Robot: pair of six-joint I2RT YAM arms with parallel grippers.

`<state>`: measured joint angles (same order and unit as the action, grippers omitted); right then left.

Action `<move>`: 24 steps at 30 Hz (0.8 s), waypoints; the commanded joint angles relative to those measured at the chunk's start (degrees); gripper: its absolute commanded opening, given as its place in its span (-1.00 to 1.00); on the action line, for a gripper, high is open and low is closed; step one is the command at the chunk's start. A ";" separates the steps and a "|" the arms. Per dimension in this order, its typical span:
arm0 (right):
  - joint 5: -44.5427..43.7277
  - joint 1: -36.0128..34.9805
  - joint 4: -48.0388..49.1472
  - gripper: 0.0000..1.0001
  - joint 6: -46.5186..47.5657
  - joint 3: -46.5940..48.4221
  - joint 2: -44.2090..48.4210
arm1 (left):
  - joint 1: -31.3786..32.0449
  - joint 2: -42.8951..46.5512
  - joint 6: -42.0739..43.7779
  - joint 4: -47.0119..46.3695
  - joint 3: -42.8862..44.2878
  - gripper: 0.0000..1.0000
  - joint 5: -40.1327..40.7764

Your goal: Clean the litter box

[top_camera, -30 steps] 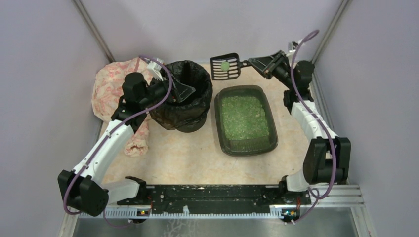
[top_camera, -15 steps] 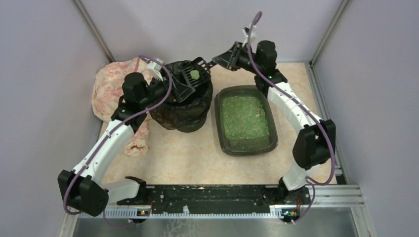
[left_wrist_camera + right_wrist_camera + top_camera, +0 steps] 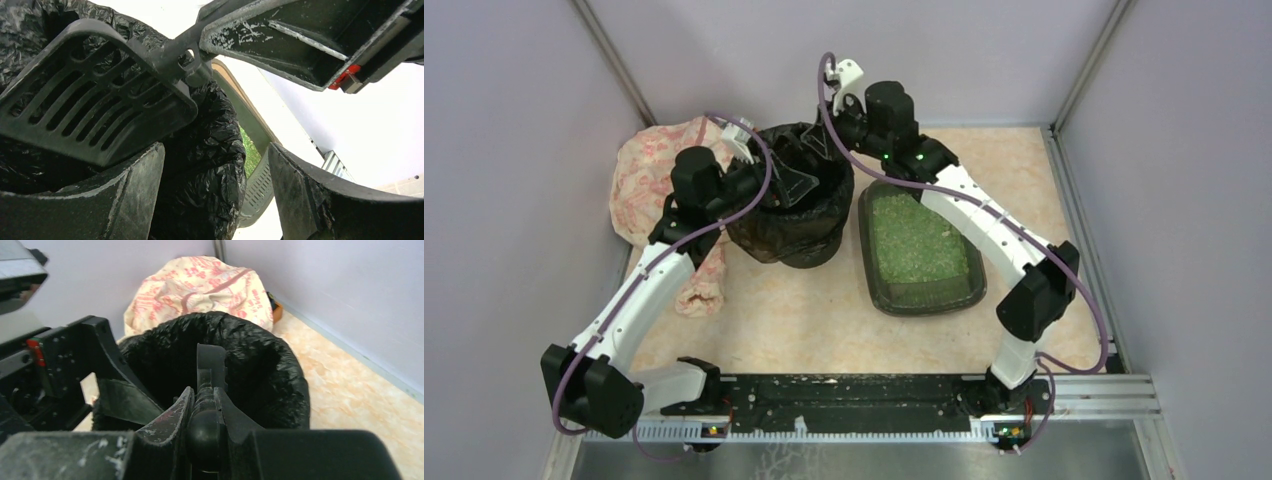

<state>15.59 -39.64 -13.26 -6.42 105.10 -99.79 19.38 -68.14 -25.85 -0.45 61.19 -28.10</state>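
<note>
Soft, even light from overhead; only faint shadows on the bench point(image 3: 824, 320). Top view sharp. Left wrist view: the wall point(image 3: 320, 105) glares white behind the dark scoop point(image 3: 95, 95), and the near left gripper point(image 3: 216, 150) looks soft. Right wrist view: the close right gripper point(image 3: 205, 395) blurs, while the bin point(image 3: 272, 370) is sharper.

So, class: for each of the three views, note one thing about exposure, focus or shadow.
Top external: even light, soft shadows, but the bin interior is featureless black. Left wrist: background beyond the scoop blown out white. Right wrist: the right gripper is close and blurred; the bin behind is sharper.
</note>
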 commanded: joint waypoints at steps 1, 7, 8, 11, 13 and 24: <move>-4.95 0.01 1.75 -1.00 2.88 1.92 2.21 | -0.48 1.48 1.01 -0.70 0.71 0.63 -0.61; -0.75 1.76 9.79 -1.00 -2.09 -4.41 10.16 | -0.49 1.27 0.98 -0.75 0.71 0.63 -0.78; 0.58 2.47 11.55 -1.00 -3.89 -5.94 11.81 | -0.52 1.14 0.91 -0.70 0.74 0.63 -0.89; 3.79 5.58 17.76 -1.00 -9.45 -11.25 16.99 | -0.48 0.94 0.75 -0.79 0.69 0.63 -1.12; 2.89 7.48 20.20 -1.00 -11.35 -15.79 20.94 | -0.48 0.96 0.67 -0.87 0.62 0.63 -1.16; -18.73 21.38 3.85 -1.00 -2.91 -29.88 36.99 | -0.50 0.78 0.38 -1.10 0.55 0.63 -1.67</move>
<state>9.15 -20.82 -1.32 -14.55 77.87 -65.19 19.33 -68.14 -25.85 -0.43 61.19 -28.62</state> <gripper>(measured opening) 0.170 0.815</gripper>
